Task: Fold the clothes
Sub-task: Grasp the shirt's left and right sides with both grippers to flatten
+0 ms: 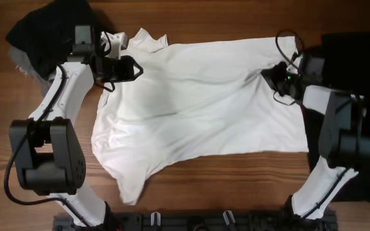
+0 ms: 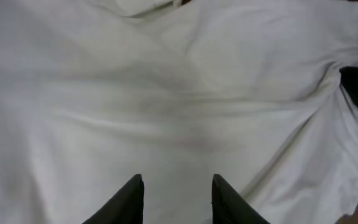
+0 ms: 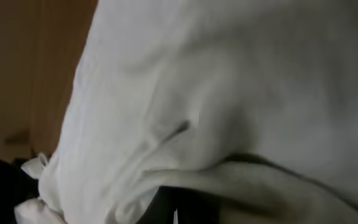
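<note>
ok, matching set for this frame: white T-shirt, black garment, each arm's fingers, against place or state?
1 white T-shirt
2 black garment
3 left fingers
4 right fingers

A shut, pinching white fabric
B heaped at the far left corner of the table
C apart, above white fabric
D spread across the middle of the table

Pairs: 1-D, 2-B, 3-C, 4-A
</note>
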Controlling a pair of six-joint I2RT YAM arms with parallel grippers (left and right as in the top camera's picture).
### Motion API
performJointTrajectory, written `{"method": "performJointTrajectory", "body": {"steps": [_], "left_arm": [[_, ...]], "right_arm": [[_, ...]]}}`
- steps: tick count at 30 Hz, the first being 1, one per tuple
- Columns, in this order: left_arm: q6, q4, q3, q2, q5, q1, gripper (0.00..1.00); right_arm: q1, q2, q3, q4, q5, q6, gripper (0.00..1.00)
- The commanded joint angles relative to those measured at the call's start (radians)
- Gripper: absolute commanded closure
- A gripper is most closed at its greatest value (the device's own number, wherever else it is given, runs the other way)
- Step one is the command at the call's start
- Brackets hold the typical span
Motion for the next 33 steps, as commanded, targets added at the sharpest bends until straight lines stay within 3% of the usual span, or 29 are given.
{"method": "performJointTrajectory", "body": {"steps": [1,2,5,10,12,16,18,21,24,26,27,28,29,30,31,33], "left_arm": [[0.025,-0.017,0.006,-0.027,-0.013,-0.025,0.61],[0.025,-0.024,0.006,-0.028,-0.032,-0.025,0.61],[0.025,-0.082,0.006,-0.049,-0.138,0.001,0.62],[0.024,-0.221,0.006,-0.127,-0.161,0.111,0.62],[0.025,-0.275,0.006,-0.134,-0.161,0.147,0.63],[0.051,-0.314,-0.019,-0.122,-0.204,0.175,0.75],[0.05,-0.291,-0.033,-0.114,-0.217,0.174,0.78],[0.05,-0.29,-0.034,-0.109,-0.217,0.174,0.8],[0.05,-0.29,-0.033,-0.109,-0.217,0.174,0.76],[0.05,-0.285,-0.033,-0.109,-0.217,0.174,0.73],[0.05,-0.281,-0.033,-0.109,-0.217,0.174,0.73],[0.05,-0.277,-0.033,-0.109,-0.217,0.174,0.72],[0.05,-0.275,-0.033,-0.109,-0.217,0.174,0.71],[0.05,-0.277,-0.033,-0.109,-0.217,0.174,0.71],[0.05,-0.279,-0.033,-0.109,-0.217,0.174,0.71],[0.05,-0.28,-0.033,-0.109,-0.217,0.174,0.69]], "right_arm": [[0.035,0.064,0.124,-0.037,0.032,-0.03,0.96],[0.035,0.055,0.157,-0.07,0.01,-0.052,0.96],[0.021,-0.026,0.232,-0.239,-0.037,-0.171,0.83],[-0.011,-0.275,0.239,-0.608,-0.026,-0.447,0.66],[-0.011,-0.348,0.239,-0.77,0.032,-0.458,0.65],[-0.011,-0.394,0.216,-1.202,0.248,-0.449,0.63],[-0.011,-0.383,0.145,-1.239,0.309,-0.449,0.62],[-0.011,-0.363,-0.013,-1.16,0.307,-0.42,0.62],[-0.011,-0.358,-0.152,-1.046,0.282,-0.402,0.37],[-0.011,-0.358,-0.204,-0.99,0.283,-0.376,0.32],[-0.011,-0.358,-0.226,-0.962,0.283,-0.361,0.32],[-0.011,-0.358,-0.243,-0.94,0.29,-0.344,0.41],[-0.011,-0.358,-0.259,-0.929,0.322,-0.322,0.73],[-0.012,-0.358,-0.259,-0.952,0.38,-0.317,0.9],[-0.012,-0.358,-0.259,-0.978,0.43,-0.299,0.96],[-0.017,-0.358,-0.241,-1.059,0.527,-0.266,0.96]]}}
